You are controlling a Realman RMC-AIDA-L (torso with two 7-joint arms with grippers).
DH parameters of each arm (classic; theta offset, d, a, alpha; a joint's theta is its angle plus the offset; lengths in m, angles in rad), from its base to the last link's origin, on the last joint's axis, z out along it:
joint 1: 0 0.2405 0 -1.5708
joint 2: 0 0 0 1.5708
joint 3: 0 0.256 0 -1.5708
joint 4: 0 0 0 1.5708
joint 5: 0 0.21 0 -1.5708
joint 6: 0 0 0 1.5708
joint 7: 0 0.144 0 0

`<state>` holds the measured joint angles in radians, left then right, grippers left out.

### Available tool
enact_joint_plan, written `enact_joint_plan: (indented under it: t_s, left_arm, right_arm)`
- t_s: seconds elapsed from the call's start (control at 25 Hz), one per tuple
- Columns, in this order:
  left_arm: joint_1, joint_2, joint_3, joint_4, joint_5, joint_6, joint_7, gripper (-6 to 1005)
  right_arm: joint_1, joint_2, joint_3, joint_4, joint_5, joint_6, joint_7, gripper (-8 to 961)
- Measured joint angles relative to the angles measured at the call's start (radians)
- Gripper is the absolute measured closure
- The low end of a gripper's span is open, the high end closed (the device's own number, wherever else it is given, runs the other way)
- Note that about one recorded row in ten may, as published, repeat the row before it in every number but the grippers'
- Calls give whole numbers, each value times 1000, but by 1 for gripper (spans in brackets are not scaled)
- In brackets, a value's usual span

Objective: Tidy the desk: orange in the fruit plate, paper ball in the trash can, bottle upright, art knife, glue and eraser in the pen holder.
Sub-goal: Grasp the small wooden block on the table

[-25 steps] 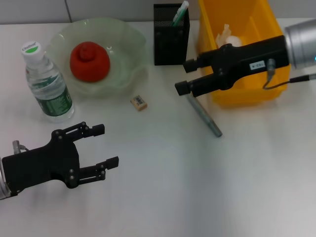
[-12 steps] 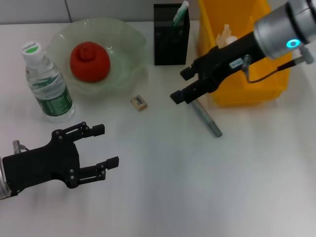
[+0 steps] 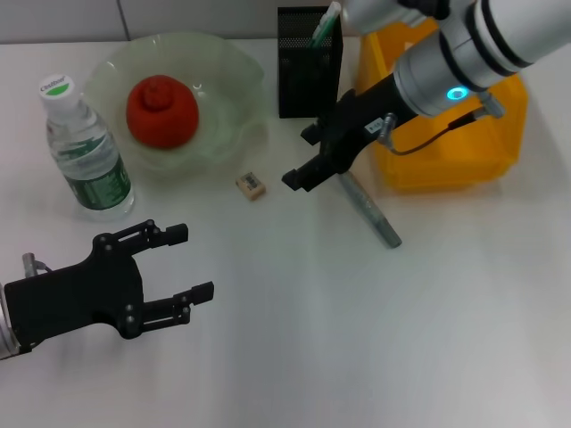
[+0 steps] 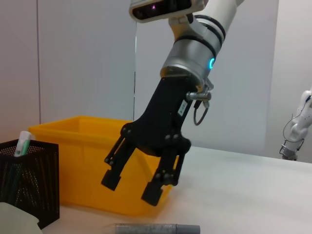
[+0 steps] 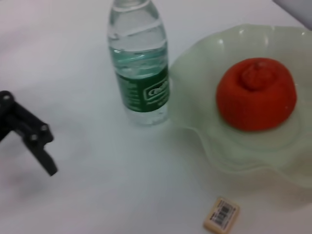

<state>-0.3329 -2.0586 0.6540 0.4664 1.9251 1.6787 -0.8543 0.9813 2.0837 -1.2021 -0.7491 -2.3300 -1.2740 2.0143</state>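
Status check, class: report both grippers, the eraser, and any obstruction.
Right gripper open, above desk between eraser and art knife. Left gripper open, parked near front. Eraser on desk by fruit plate. Nothing blocking.

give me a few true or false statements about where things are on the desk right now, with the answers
1. The orange lies in the fruit plate. True.
2. The bottle lies on its side. False: it stands upright beside the plate.
3. The eraser is in the pen holder. False: it lies on the desk in front of the plate.
4. The right claw hangs open over the desk near the grey art knife, holding nothing. True.
5. The left claw grips the bottle. False: it is open and empty, apart from the bottle.
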Motion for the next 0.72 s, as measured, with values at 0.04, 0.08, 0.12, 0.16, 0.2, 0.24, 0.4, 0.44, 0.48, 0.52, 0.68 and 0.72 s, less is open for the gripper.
enact_joint_plan:
  t_s: [0.04,0.08,0.12,0.16,0.2,0.24,0.4,0.44,0.48,0.52,0.68,0.72]
  left_arm:
    - [0,0,0,0,0,0,0,200]
    - [0,0,0,0,0,0,-1,200]
    - [0,0,0,0,0,0,-3,200]
    - [0,0,0,0,0,0,-4,200]
    - [0,0,0,0,0,1,-4,200]
    - [0,0,0,0,0,1,-4,200]
    - [0,0,1,0,0,3,-1,200]
    - [0,-1,1,0,0,1,0,200]
    - [0,-1,1,0,0,1,0,200]
    - [0,-1,1,0,0,0,0,200]
    - [0,-2,1,0,0,-5,2,200]
    - [0,-2,1,0,0,-7,4,200]
  right_arm:
    - [0,0,0,0,0,0,0,149]
    - [4,0,-3,7,1,13,0,150]
    - [9,1,-3,14,4,21,1,150]
    - [13,1,-4,20,6,28,2,150]
    - [24,2,-6,33,14,45,13,150]
    - [24,2,-6,33,14,45,13,150]
    - [67,4,-48,80,17,106,90,150]
    - [67,4,-48,80,17,106,90,150]
    - [76,4,-61,92,17,124,107,150]
    - [84,4,-72,103,17,139,119,150]
    - [121,7,-112,186,23,231,140,150]
    - [129,8,-121,210,34,254,137,150]
